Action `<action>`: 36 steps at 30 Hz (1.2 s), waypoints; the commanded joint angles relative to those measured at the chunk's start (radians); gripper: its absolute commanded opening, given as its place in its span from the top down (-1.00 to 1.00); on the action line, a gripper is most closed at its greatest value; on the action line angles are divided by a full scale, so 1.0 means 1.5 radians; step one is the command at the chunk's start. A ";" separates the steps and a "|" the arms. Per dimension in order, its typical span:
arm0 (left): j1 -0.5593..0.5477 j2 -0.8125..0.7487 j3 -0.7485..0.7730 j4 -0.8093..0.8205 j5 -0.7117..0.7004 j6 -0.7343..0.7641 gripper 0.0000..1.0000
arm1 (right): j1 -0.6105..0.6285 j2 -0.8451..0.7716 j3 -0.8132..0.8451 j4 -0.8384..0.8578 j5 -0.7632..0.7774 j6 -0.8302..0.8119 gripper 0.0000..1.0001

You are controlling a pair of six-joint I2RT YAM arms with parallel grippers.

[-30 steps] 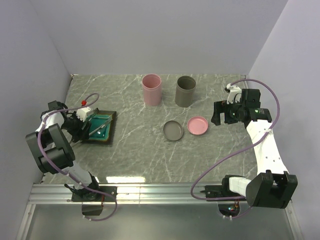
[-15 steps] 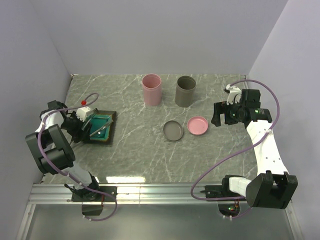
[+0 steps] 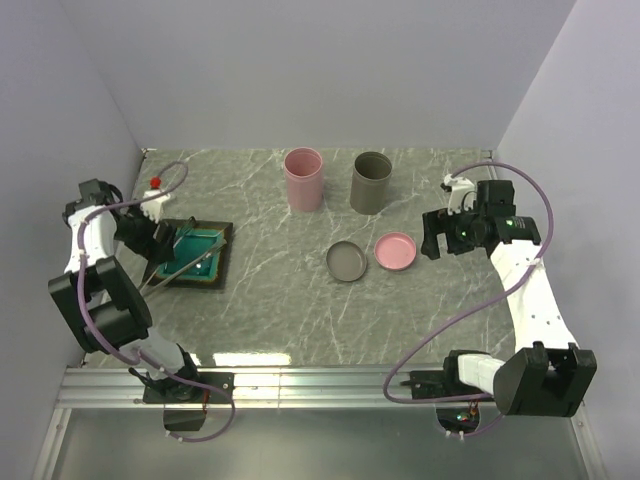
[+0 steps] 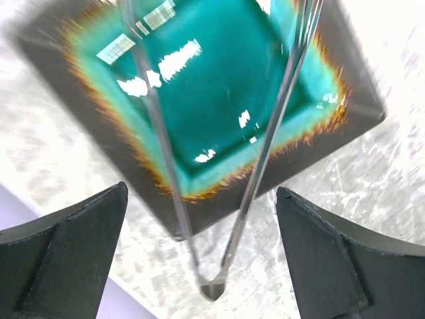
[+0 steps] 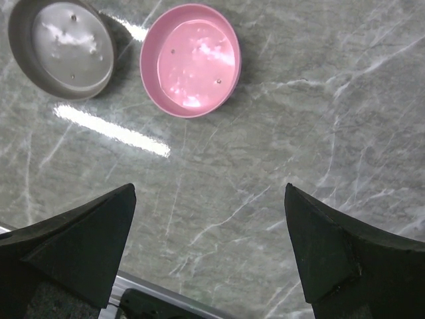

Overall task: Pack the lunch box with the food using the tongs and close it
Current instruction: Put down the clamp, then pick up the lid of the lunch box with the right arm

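While the tongs lie untouched across the teal tray, the left pincer hangs right over them, spread wide. Look at the left wrist view: the two thin metal arms run up over the glossy tray, and their joined end rests on the bench, just off the tray's near corner. Each dark finger stands clear to one side, with the narrow V sitting in the gap between them and nothing pinched.

From above, the tongs slant over the tray, close to the left edge of the bench and about halfway back. The left pincer sits over the tray's left side.

Out toward the far edge stand a pink cup and a grey cup, upright, side by side and apart. Nearer the middle lie a grey lid and a pink lid, just beside each other.

Over by the right edge, the right pincer hovers beside the pink lid, its jaws spread wide too and gripping nothing. Its wrist view shows the pink lid and grey lid lying with their insides up on the marbled top.
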 commanded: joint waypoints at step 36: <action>-0.254 -0.280 0.122 0.042 0.126 -0.416 -0.99 | 0.322 0.234 -0.113 0.130 0.181 -0.585 -0.57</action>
